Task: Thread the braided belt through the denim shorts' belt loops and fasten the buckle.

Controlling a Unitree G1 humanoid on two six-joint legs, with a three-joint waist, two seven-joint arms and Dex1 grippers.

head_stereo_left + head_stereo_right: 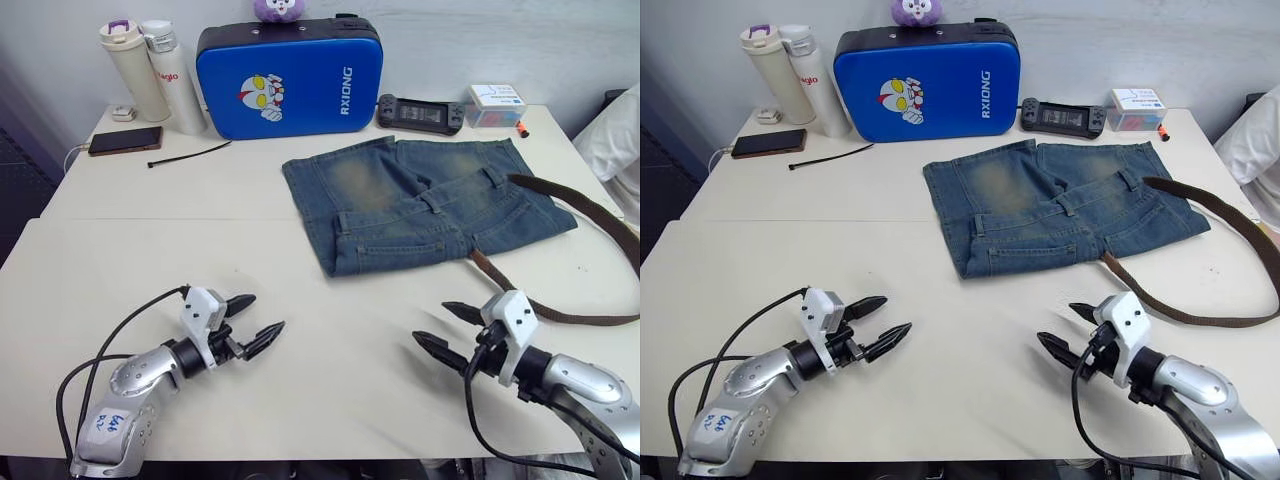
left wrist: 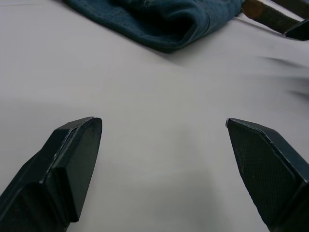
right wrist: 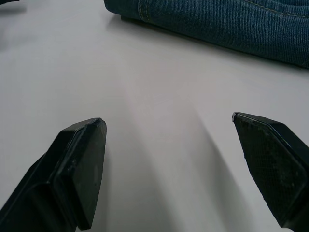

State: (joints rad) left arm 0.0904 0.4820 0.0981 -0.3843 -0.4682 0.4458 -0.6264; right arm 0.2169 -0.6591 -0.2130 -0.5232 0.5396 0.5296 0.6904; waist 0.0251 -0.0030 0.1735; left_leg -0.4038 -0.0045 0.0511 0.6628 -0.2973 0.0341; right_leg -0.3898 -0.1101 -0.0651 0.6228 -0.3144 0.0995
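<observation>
Two grippers wait low in the frame, both empty; the left gripper [image 1: 247,322] sits at lower left with fingers spread above bare table [image 1: 330,400]; the denim shorts [image 1: 425,200] lie flat at centre; the right gripper [image 1: 447,330] at lower right is likewise spread; the braided belt [image 1: 590,225] curves along the right edge, one end [image 1: 480,258] by the hem. No loop looks threaded yet; I judge everything remains to do.

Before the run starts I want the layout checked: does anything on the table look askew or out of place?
The braided belt sprawls in a wide loop off the denim shorts toward the table's right edge. A thin black cable tie lies loose beside the phone. Both grippers are open over bare table.
</observation>
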